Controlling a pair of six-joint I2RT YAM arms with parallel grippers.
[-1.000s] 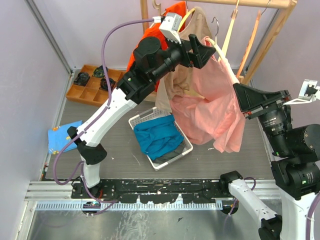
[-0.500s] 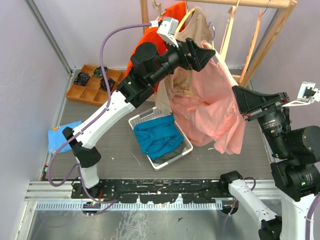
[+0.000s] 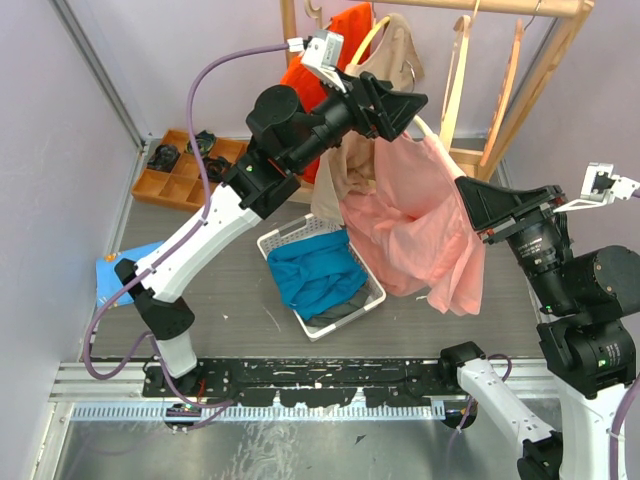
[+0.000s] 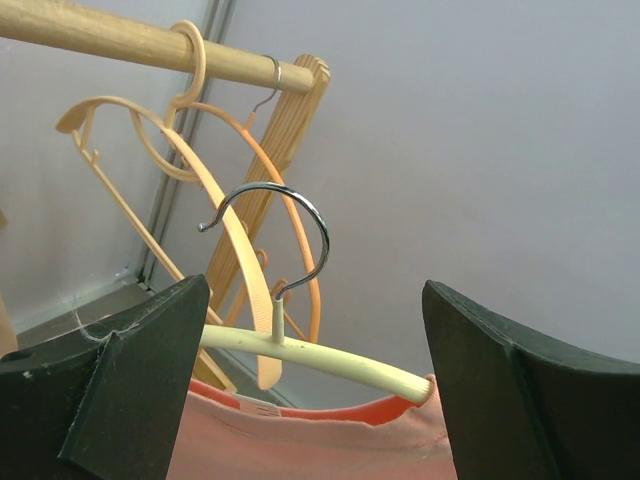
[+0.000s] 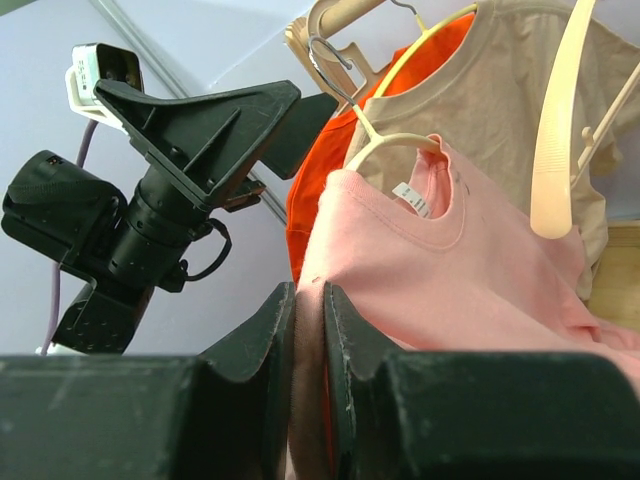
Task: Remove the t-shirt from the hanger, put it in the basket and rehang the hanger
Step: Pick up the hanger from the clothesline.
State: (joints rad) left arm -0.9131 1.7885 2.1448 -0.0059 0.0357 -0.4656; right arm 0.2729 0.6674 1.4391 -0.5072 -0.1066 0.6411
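The pink t-shirt (image 3: 420, 220) hangs from a cream hanger (image 3: 425, 125) with a metal hook. In the left wrist view the hanger (image 4: 320, 355) lies across the gap of my open left gripper (image 4: 315, 290), its hook free of the rail, with the shirt's collar (image 4: 300, 440) below. My left gripper (image 3: 400, 108) is high by the rail. My right gripper (image 3: 465, 190) is shut on a fold of the shirt's side. In the right wrist view its fingers (image 5: 308, 290) pinch the pink cloth (image 5: 480, 270) below the hanger (image 5: 385, 140).
A wooden rail (image 3: 480, 5) carries a beige shirt (image 3: 395, 50), an orange shirt (image 3: 320, 70) and empty hangers (image 3: 458, 70). A white basket (image 3: 375, 295) with a blue garment sits below. A wooden tray (image 3: 180, 170) and a blue cloth (image 3: 125, 270) lie at the left.
My left gripper has risen and moved slightly left with the hanger. The pink shirt is stretched tauter between the hanger and my right gripper, which has shifted slightly left.
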